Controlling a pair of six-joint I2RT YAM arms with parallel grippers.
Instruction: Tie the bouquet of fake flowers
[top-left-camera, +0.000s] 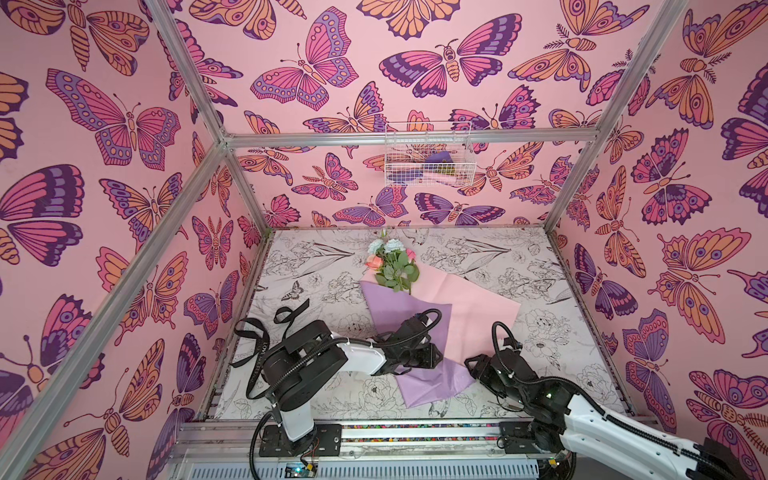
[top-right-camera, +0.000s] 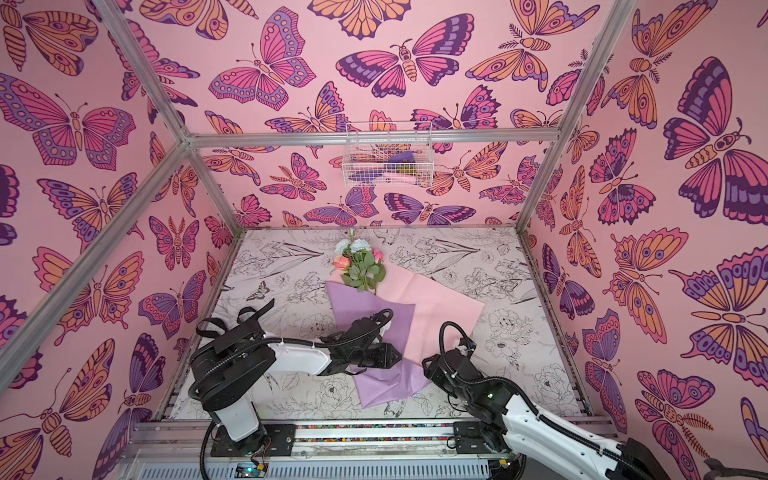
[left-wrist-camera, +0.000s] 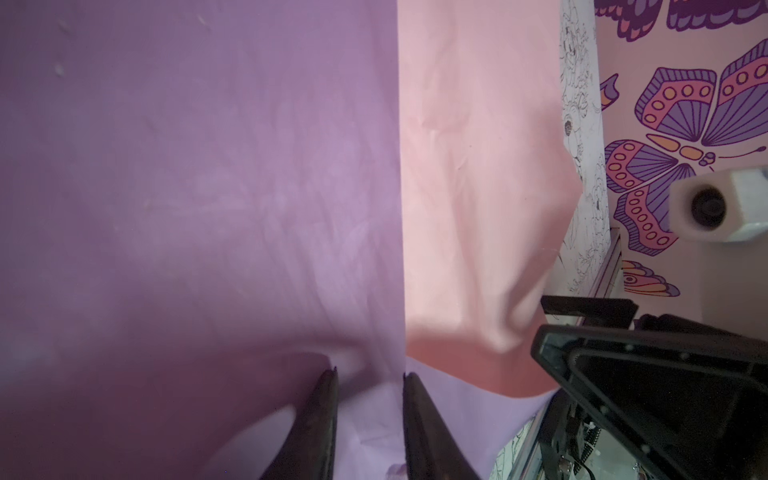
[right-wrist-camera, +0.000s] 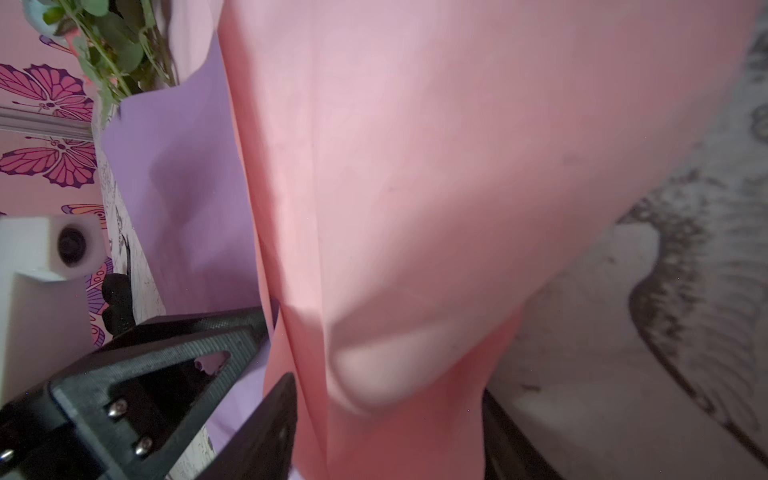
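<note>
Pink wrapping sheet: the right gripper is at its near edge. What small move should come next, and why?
Probably close the right gripper on the pink sheet, which bulges between its open jaws. That sheet lies spread open beside the lilac flap that the left gripper presses on, so it needs gripping before folding over.

Top views look down from high; wrist views crowd the paper (left-wrist-camera: 208, 166).

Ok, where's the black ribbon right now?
In a top view the black ribbon lies curled on the left side of the table, partly hidden behind the left arm, well left of the lilac wrapping paper.
</note>
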